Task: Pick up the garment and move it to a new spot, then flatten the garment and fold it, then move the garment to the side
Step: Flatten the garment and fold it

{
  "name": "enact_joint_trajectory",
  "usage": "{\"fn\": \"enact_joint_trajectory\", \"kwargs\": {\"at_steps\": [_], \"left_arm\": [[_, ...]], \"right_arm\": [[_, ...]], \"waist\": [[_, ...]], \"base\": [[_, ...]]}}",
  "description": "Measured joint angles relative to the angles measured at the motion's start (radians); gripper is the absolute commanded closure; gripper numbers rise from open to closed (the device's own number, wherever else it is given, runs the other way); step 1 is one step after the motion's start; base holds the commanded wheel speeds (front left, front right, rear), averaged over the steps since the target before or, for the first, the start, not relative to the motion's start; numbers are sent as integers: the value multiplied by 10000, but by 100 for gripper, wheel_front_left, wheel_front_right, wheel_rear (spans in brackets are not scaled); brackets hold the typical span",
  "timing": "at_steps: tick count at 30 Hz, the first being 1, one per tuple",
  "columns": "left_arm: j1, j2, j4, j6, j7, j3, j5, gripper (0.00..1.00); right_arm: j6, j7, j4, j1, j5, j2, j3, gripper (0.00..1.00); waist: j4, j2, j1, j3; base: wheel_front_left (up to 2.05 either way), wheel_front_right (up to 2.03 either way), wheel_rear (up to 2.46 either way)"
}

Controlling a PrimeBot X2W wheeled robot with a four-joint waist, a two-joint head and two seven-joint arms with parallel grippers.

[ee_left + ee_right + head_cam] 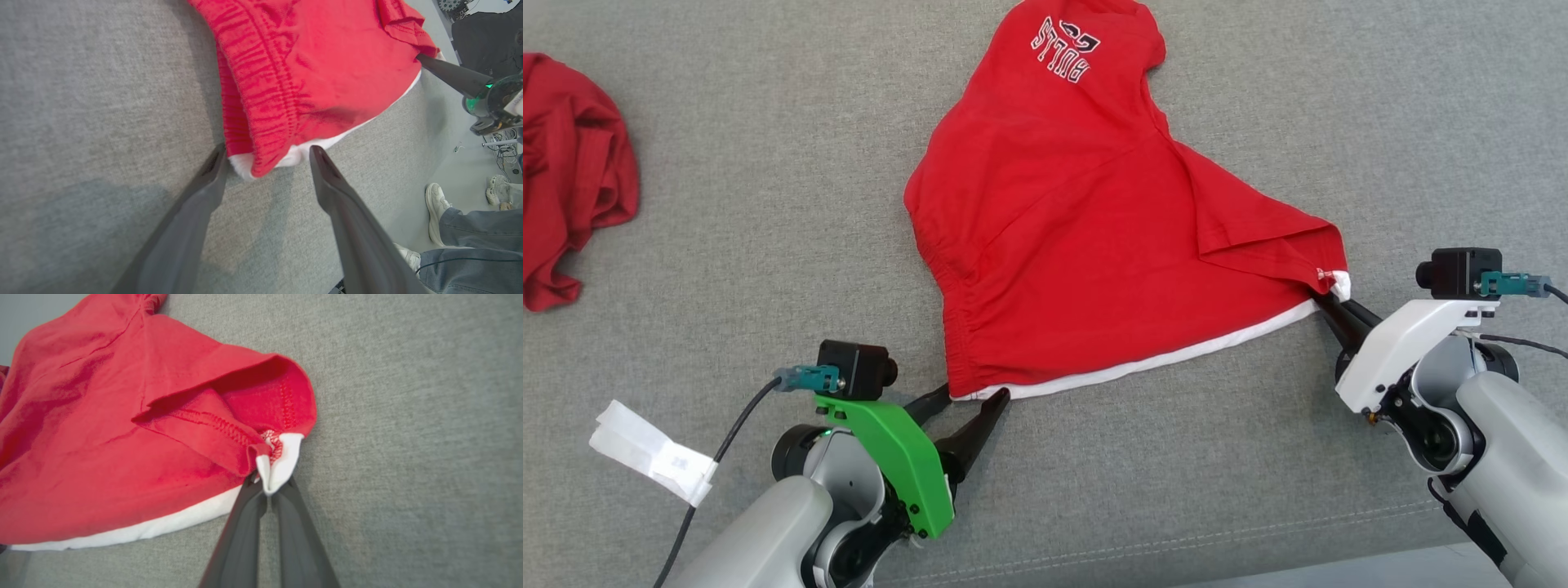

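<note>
The garment (1086,237) is red with a white lining edge and a "BULLS" print near its far end; it lies spread on the grey fabric surface. My right gripper (1327,300) is shut on the garment's near right corner (278,461), where red and white cloth bunch between the fingertips. My left gripper (974,394) stands open at the near left corner (261,161), one finger on each side of the gathered waistband hem, touching nothing that I can make out. Across the cloth, the left wrist view shows the right gripper's dark fingers (449,75).
A second red garment (572,171) lies crumpled at the far left. A white paper tag (654,461) sits beside my left arm. The surface's front edge (1258,539) runs near my arms. A person's shoes and jeans (461,228) stand on the floor beyond that edge.
</note>
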Motion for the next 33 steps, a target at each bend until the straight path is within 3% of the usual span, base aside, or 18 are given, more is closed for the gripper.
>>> {"fn": "enact_joint_trajectory", "kwargs": {"at_steps": [1,7,8,11,17,22,24,27,30,33], "left_arm": [[-12,-12,33,0,-4,-8,0,49],[-105,-67,286,-52,-44,-54,63,56],[-114,-71,311,-86,-42,-73,75,63],[-147,-88,420,-125,-42,-148,140,100],[-171,-109,487,-410,33,-199,119,100],[-329,38,-372,-700,502,-40,-401,100],[-286,412,-805,-782,855,-107,-539,100],[190,1260,-1542,-871,1434,-320,-876,100],[888,1770,-2773,-872,1446,75,-1482,100],[962,2290,-4531,-872,1137,1005,-1741,100]], "right_arm": [[0,0,6,-2,0,6,2,100],[2,0,73,-43,2,38,10,100],[2,0,84,-47,2,40,10,100],[4,0,127,-61,2,52,10,100],[303,0,151,-112,380,257,-56,100],[1089,420,-704,67,2125,673,-560,100],[1317,1290,-1087,646,2627,537,-109,100],[1335,2209,-1839,2250,3868,387,163,100],[1329,1981,-3377,3195,5390,368,-736,100],[1327,1413,-5622,3178,5917,63,-1705,100]], "waist": [[-2,0,0,1],[-15,0,-1,5],[-16,0,0,4],[-21,0,0,-2],[-23,0,0,-97],[17,0,0,-331],[53,0,0,-416],[81,0,-1,-524],[41,0,0,-610],[-82,0,0,-678]], "base": [[0,0,0],[0,0,0],[0,0,0],[0,0,0],[0,0,0],[0,0,0],[0,0,0],[0,0,0],[0,0,0],[0,0,0]]}}
